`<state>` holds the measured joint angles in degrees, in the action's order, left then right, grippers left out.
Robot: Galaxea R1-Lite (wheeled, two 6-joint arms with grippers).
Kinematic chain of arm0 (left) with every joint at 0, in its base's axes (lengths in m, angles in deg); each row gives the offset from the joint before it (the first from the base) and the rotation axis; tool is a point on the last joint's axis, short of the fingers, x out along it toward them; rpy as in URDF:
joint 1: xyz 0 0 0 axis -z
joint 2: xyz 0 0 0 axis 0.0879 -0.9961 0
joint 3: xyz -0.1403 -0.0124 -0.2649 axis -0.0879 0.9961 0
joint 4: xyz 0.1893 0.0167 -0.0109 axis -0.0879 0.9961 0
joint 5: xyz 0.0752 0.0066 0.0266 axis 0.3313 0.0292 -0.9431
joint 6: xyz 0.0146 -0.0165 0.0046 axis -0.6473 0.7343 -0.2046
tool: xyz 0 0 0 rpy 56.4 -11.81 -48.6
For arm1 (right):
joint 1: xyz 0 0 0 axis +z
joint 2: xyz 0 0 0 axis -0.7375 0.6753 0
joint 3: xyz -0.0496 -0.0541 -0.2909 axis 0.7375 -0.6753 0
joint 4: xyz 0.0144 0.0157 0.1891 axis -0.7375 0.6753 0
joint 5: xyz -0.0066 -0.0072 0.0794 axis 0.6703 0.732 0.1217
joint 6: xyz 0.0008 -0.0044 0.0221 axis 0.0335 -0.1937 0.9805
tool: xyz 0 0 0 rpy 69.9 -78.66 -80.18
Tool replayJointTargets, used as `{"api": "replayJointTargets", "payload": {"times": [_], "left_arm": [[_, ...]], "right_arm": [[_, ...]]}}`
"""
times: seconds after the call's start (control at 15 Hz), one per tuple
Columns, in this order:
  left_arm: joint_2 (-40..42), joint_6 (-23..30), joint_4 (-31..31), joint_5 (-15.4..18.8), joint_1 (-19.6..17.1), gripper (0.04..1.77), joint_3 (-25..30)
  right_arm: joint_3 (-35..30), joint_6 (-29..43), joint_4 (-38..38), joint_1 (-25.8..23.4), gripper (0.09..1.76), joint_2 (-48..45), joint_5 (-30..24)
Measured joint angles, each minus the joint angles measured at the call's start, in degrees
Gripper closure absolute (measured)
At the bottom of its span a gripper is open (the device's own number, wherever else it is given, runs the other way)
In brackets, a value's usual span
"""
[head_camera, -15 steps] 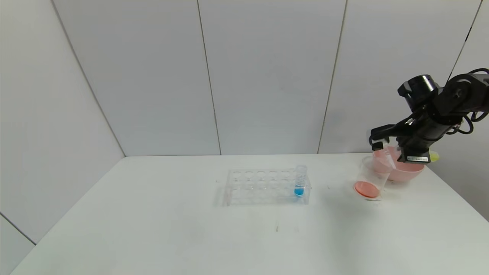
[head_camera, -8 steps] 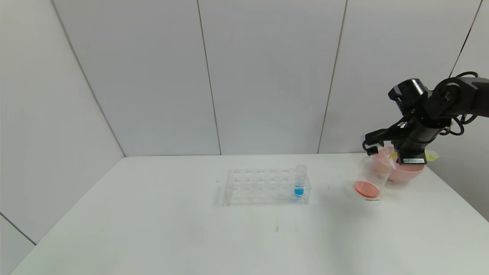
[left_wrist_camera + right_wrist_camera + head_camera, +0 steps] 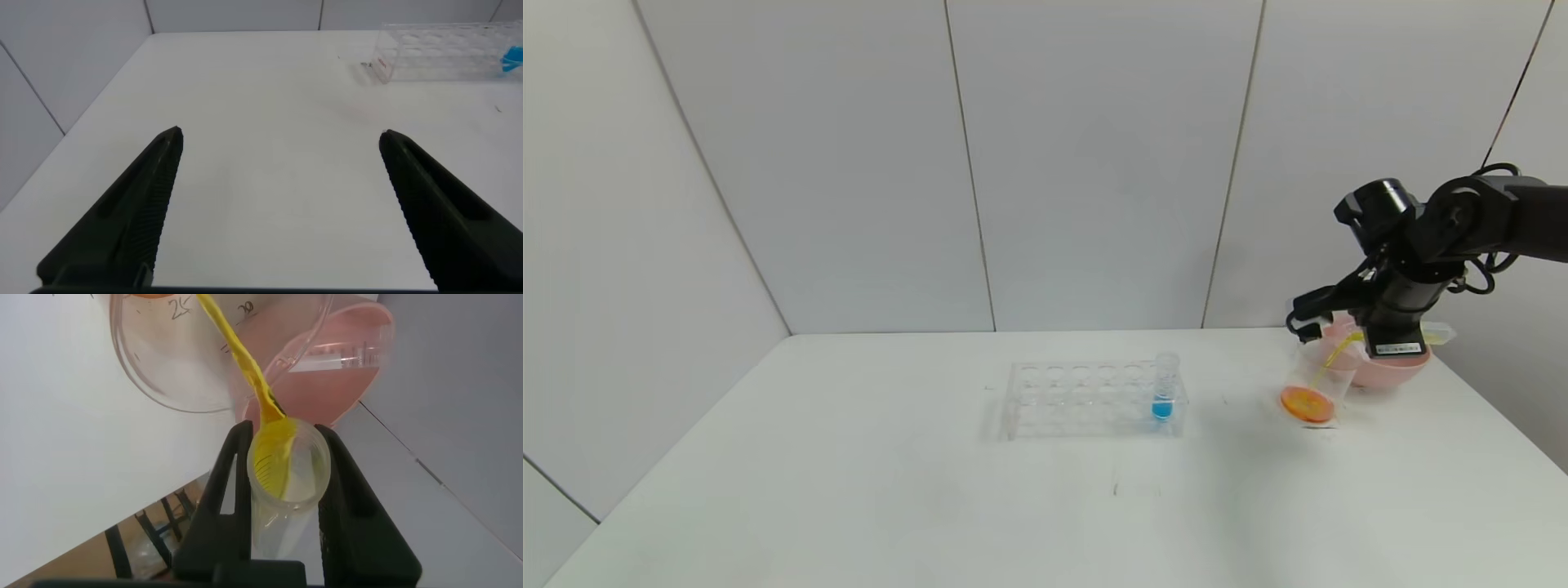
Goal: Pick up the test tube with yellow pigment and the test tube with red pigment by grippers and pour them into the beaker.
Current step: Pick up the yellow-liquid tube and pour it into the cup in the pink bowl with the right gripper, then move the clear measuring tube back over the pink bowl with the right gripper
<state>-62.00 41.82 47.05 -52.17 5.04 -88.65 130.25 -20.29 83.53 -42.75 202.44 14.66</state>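
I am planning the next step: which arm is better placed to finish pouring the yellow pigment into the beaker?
Right. The right gripper already holds the test tube with yellow pigment tilted over the beaker, with yellow streaming in. The left gripper is open, well short of the rack.

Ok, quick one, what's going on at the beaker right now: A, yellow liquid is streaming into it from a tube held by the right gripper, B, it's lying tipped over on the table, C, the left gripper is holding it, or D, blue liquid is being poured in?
A: the right gripper holds the test tube with yellow pigment tilted, and a yellow stream runs from its mouth into the beaker.
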Motion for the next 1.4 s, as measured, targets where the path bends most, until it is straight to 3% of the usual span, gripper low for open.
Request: {"api": "replayJointTargets", "payload": {"times": [0.2, 0.87, 1.4], "left_arm": [[0.0, 0.0, 0.0, 0.0, 0.0, 0.09, 0.0], [0.0, 0.0, 0.0, 0.0, 0.0, 0.09, 0.0], [0.0, 0.0, 0.0, 0.0, 0.0, 0.09, 0.0]], "right_arm": [[0.0, -2.0, -0.1, 0.5, 1.32, 0.0, 1.0], [0.0, -10.5, -3.0, 3.1, 1.32, -0.9, 11.6], [0.0, -11.2, -2.9, 3.7, 1.32, -1.1, 12.3]]}}
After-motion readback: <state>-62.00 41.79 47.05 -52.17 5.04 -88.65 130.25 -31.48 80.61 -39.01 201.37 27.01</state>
